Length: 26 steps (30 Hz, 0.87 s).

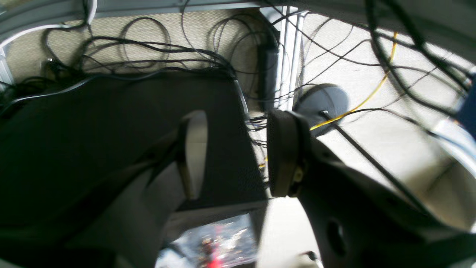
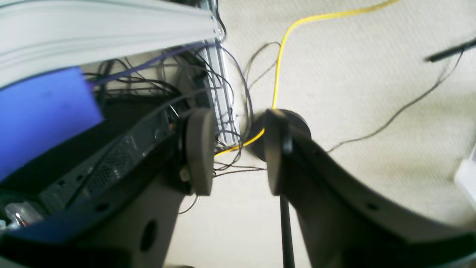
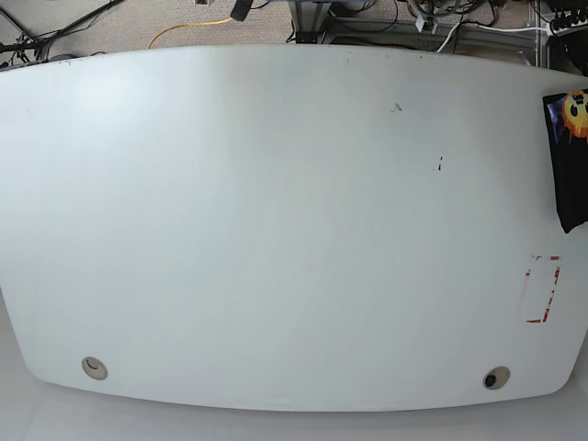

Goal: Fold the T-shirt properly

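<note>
In the base view the white tabletop (image 3: 276,230) fills nearly the whole picture, and the T-shirt (image 3: 570,161) lies at its far right edge, partly cut off by the frame. Only a narrow black strip of it shows, with an orange and yellow print on a blue-purple patch near its upper end. Just below the shirt a red dashed rectangle (image 3: 542,289) is marked on the tabletop, and two round grommet holes (image 3: 94,368) sit near the front corners. Neither arm appears in this view.

The left wrist view shows the left hand (image 1: 238,152) open, its two dark pads apart with nothing between them, over carpeted floor (image 1: 390,149) strewn with black cables (image 1: 148,48) and a yellow cable (image 1: 372,93). The right wrist view shows the right hand (image 2: 236,150) likewise open and empty above the same pale carpet, with a blue panel (image 2: 41,111) at the left.
</note>
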Tool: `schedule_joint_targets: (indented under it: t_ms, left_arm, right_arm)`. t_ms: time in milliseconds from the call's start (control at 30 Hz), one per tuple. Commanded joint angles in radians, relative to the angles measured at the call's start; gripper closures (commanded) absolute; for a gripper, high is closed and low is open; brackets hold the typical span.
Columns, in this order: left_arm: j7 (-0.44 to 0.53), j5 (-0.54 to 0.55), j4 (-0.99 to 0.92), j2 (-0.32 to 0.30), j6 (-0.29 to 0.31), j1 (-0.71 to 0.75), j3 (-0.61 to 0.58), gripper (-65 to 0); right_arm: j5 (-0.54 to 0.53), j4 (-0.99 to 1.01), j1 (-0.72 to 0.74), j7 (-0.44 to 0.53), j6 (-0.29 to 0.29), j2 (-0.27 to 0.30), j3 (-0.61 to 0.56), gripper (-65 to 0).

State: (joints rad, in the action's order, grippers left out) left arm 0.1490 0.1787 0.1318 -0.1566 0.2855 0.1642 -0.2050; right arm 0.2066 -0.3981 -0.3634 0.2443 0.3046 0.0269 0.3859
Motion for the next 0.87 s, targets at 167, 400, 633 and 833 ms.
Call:
schedule_joint_targets:
  t_ms: [167, 400, 633, 833]
  left_arm:
    - [-0.007, -0.005, -0.117, 0.036, -0.141, -0.078, -0.006, -24.6]
    - [-0.055, -0.003, -0.105, 0.041, -0.162, -0.081, -0.003, -24.6]
    - [-0.085, -0.003, -0.064, 0.041, -0.164, -0.081, -0.001, -24.6]
    - [-0.081, -0.005, -0.062, 0.042, -0.16, -0.081, -0.006, -24.6]
  right_arm:
    - [0.0, 0.109, 0.103, -0.043, -0.012, 0.069, 0.0, -21.1]
    - [0.001, 0.11, 0.134, -0.09, -0.012, 0.083, 0.0, -21.4]
    - [0.001, 0.11, 0.136, -0.09, -0.009, 0.08, 0.0, -21.4]
    - [0.001, 0.11, 0.136, -0.09, -0.006, 0.077, 0.0, -21.6]
